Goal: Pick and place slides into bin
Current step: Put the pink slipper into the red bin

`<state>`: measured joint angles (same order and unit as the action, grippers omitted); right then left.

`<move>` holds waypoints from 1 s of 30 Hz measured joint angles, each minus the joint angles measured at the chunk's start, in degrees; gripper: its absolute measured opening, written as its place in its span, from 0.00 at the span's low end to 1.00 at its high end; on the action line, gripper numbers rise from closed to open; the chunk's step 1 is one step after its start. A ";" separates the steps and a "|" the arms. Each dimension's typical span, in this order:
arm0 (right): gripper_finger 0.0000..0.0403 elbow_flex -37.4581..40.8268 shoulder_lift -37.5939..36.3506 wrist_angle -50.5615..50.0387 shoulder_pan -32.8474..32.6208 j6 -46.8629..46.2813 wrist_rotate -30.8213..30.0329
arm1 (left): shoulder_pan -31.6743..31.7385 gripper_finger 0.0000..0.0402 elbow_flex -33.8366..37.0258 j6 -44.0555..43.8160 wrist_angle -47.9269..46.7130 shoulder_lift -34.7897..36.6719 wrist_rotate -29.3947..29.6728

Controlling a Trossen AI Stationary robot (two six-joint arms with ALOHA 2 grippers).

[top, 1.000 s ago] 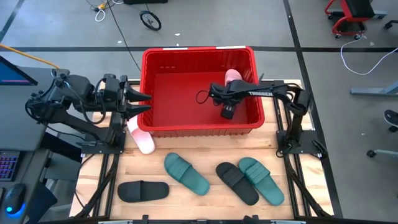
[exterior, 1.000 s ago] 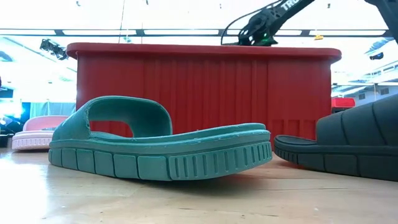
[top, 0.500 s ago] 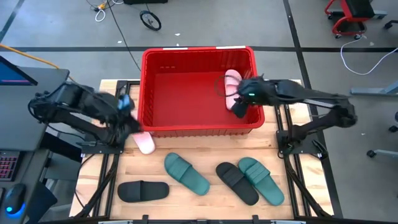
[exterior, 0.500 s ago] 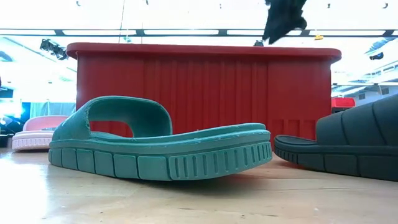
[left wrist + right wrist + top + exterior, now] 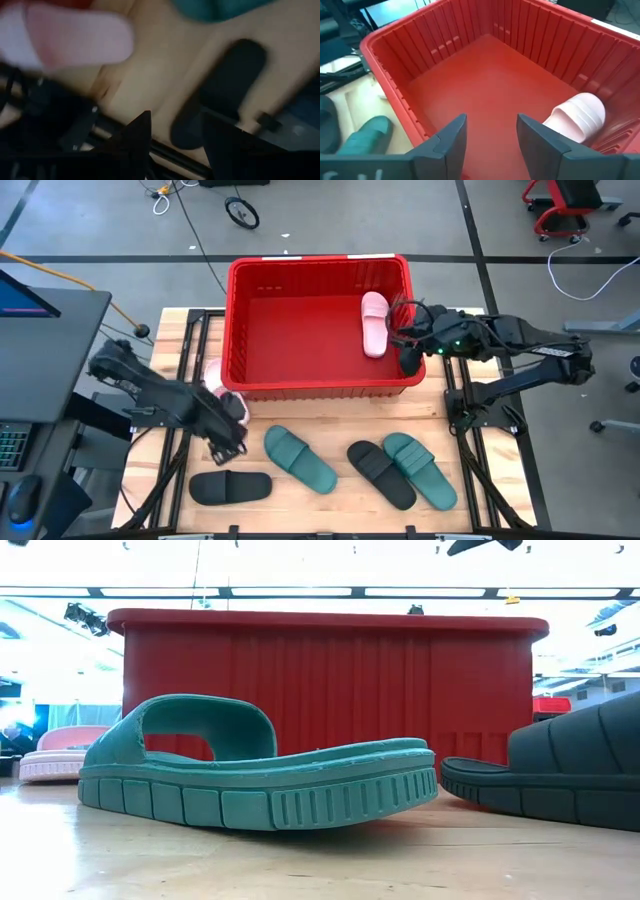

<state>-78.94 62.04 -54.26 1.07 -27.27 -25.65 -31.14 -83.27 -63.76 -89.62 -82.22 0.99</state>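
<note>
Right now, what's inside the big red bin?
One pale pink slide lies inside the red bin, near its right wall. The rest of the floor shows bare, except a corner hidden under the right gripper.

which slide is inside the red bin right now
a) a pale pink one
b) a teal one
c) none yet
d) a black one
a: one pale pink slide lies on the floor of the bin by its right wall; the teal and black slides sit on the table in front.
</note>
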 joint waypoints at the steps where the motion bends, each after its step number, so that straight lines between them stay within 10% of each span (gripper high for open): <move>1: 0.44 0.01 0.30 -0.11 -0.16 0.08 0.03 | -0.71 0.43 1.95 -2.93 -0.04 -1.24 0.17; 11: 0.44 0.02 6.76 -0.19 -0.16 0.36 0.00 | -4.00 0.43 18.48 -18.54 13.43 -7.62 3.78; 30: 0.44 0.04 12.54 -0.32 -0.14 -4.49 -1.96 | -0.49 0.43 33.79 -7.16 30.03 -9.33 13.62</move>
<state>-78.90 74.58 -54.59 0.93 -31.76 -27.62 -31.63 -49.48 -70.92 -59.59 -91.55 14.61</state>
